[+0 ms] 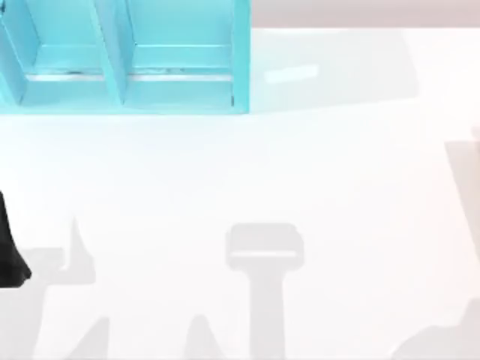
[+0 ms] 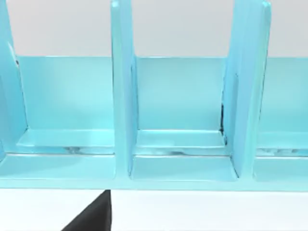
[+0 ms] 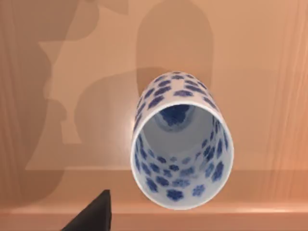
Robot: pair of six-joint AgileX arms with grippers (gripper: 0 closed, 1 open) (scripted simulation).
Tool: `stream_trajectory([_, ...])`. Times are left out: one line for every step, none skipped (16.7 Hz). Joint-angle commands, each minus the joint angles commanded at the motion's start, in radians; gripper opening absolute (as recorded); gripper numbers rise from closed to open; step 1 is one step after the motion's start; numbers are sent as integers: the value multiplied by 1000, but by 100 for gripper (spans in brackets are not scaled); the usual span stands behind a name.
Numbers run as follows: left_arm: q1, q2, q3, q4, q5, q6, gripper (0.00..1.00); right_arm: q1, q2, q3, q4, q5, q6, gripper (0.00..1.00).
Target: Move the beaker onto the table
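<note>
The blue-flowered beaker (image 3: 180,144) stands upright on a brown wooden surface (image 3: 260,72), not on the white bench (image 1: 315,172). The right pincer (image 3: 94,214) hangs above it; whether it is open or closed cannot be told. A clean lift likely calls for centring over the rim and closing gently, while the left arm (image 1: 9,251) sits at the bench's left edge.

I see open table (image 1: 247,187) from centre out to three and six o'clock. The shelf (image 1: 127,67) blocks eleven o'clock; its dividers (image 2: 122,96) wall off narrow bays I could enter.

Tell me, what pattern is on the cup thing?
The beaker is white with small blue flower-like spots, inside and out. The right wrist view shows it best.
</note>
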Motion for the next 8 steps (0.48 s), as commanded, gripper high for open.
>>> stream_trajectory([0,0,0,0,0,0,100,0,9,-28,37,0,0,100])
stream_trajectory([0,0,0,0,0,0,100,0,19,-58,77,0,1,100])
stream_trajectory([0,0,0,0,0,0,100,0,30,-89,119,0,1,100])
stream_trajectory([0,0,0,0,0,0,100,0,40,-119,159,0,1,100])
stream_trajectory([0,0,0,0,0,0,100,0,50,-147,197,0,1,100])
stream_trajectory([0,0,0,0,0,0,100,0,58,-171,229,0,1,100])
stream_trajectory([0,0,0,0,0,0,100,0,64,-189,253,0,1,100])
stream_trajectory([0,0,0,0,0,0,100,0,67,-200,268,0,1,100])
